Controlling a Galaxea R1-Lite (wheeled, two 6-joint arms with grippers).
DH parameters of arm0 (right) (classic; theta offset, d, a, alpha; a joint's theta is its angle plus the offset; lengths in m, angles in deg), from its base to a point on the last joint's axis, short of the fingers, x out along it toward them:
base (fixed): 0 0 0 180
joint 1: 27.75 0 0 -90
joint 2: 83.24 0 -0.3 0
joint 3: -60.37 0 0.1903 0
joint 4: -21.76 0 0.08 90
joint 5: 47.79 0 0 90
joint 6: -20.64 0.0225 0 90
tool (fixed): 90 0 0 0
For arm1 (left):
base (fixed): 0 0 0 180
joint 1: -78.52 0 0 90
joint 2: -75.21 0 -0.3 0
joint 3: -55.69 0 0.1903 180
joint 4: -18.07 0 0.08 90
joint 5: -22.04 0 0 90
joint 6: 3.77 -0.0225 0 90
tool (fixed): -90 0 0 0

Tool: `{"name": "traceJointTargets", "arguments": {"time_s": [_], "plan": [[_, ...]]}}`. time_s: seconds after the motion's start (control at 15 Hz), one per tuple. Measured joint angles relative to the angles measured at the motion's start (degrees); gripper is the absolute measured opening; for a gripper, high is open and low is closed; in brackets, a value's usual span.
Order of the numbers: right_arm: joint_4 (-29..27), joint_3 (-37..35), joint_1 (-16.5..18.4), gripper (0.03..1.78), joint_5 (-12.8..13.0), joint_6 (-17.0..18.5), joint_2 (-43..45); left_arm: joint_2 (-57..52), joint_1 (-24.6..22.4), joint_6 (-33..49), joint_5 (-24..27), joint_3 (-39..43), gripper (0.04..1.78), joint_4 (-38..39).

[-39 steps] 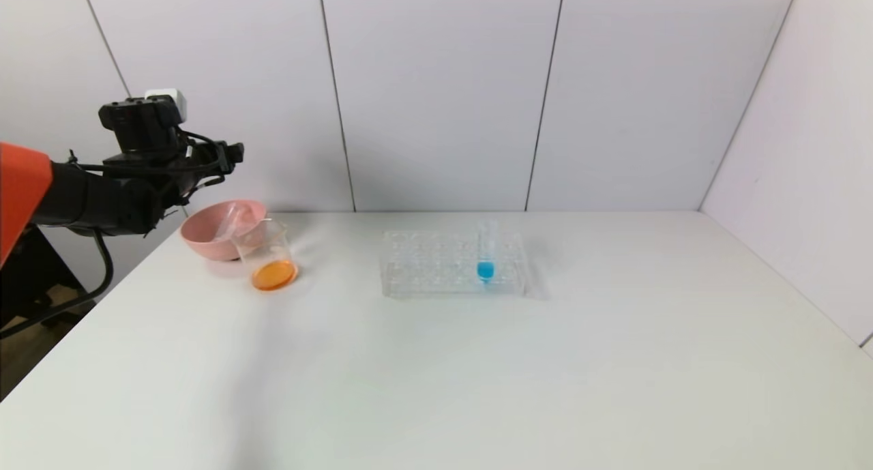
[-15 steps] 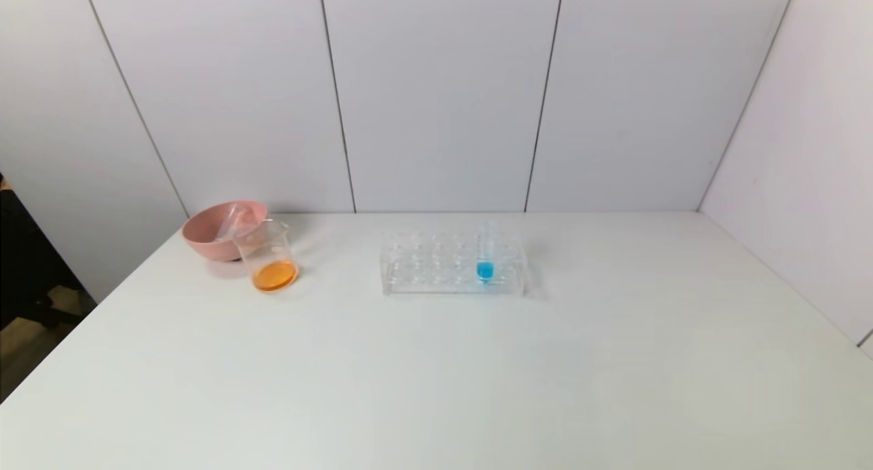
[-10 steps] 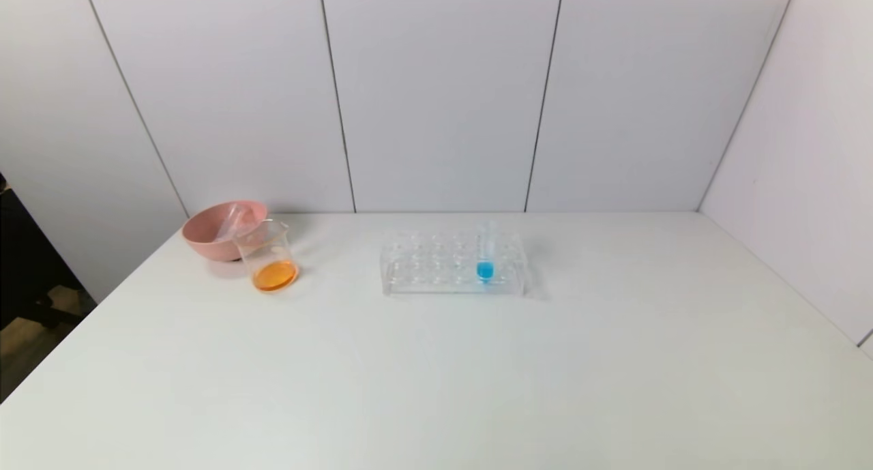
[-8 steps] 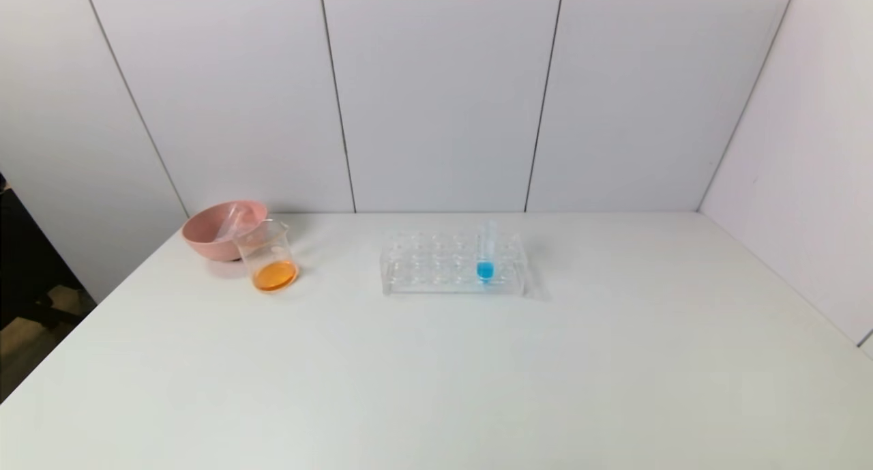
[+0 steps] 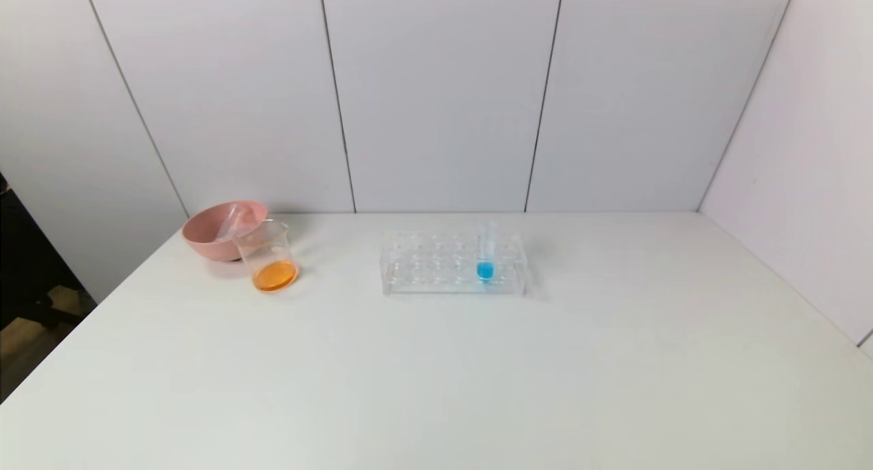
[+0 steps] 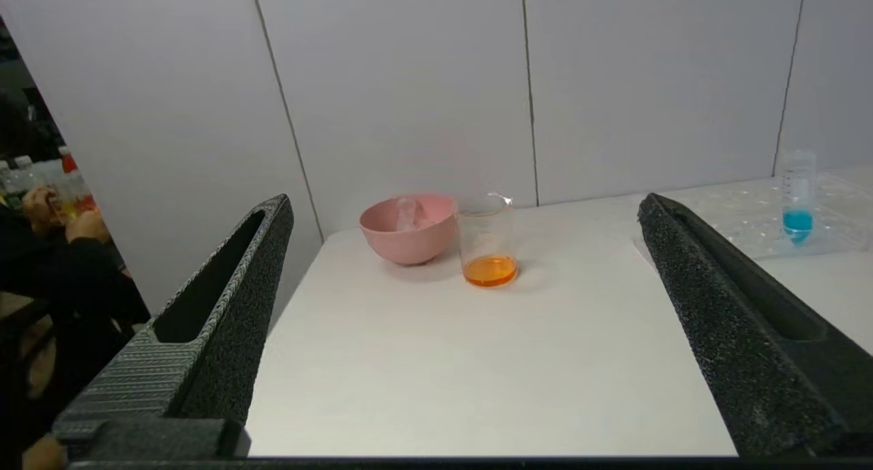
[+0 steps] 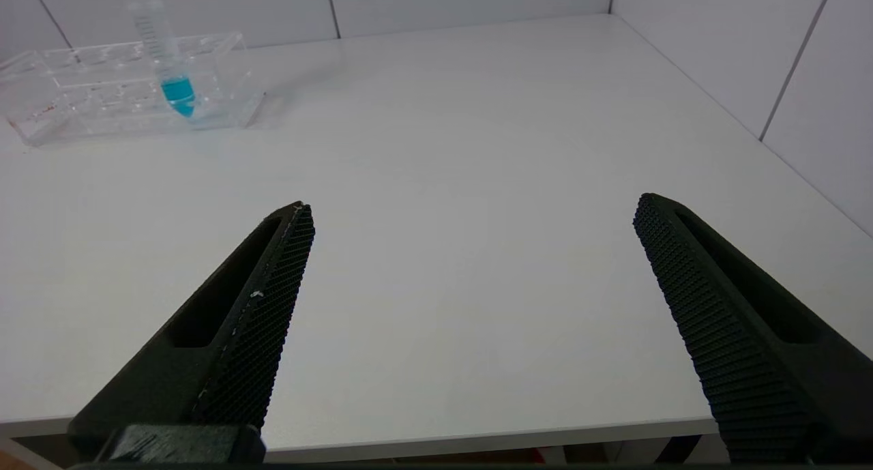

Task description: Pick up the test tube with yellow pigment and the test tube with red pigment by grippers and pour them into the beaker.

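The beaker [image 5: 269, 255] stands at the table's far left and holds orange liquid; it also shows in the left wrist view [image 6: 487, 245]. No tube with yellow or red liquid is in view. Clear, empty-looking tubes [image 5: 230, 222] lean in the pink bowl [image 5: 215, 238] just behind the beaker. My left gripper [image 6: 464, 200] is open and empty, off the table's near left side, facing the beaker from a distance. My right gripper [image 7: 472, 204] is open and empty at the table's near edge. Neither gripper shows in the head view.
A clear tube rack [image 5: 436, 269] stands mid-table at the back with one blue-liquid tube [image 5: 485, 252] upright in it; both show in the right wrist view, rack [image 7: 102, 95] and tube [image 7: 167, 61]. Walls close the back and right of the white table [image 5: 436, 374].
The left arm, which was raised above the pink bowl 2.6 s ago, has pulled back out of the head view. Nothing on the table has moved in the last second.
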Motion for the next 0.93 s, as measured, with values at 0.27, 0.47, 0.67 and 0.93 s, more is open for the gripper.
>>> {"name": "traceJointTargets", "arguments": {"time_s": [0.27, 0.47, 0.67, 0.93], "plan": [[0.0, 0.0, 0.0, 1.71, 0.0, 0.0, 0.0, -1.1, 0.0, 3.7, -0.5, 13.1, 1.76, -0.4], [0.0, 0.0, 0.0, 1.71, 0.0, 0.0, 0.0, -1.1, -0.1, 5.1, -0.3, 14.3, 1.76, -6.5], [0.0, 0.0, 0.0, 1.71, 0.0, 0.0, 0.0, -1.1, -0.1, 6.7, -0.5, 14.6, 1.76, -5.7], [0.0, 0.0, 0.0, 1.71, 0.0, 0.0, 0.0, -1.1, -0.1, 11.3, -1.0, 14.7, 1.76, -5.7]]}}
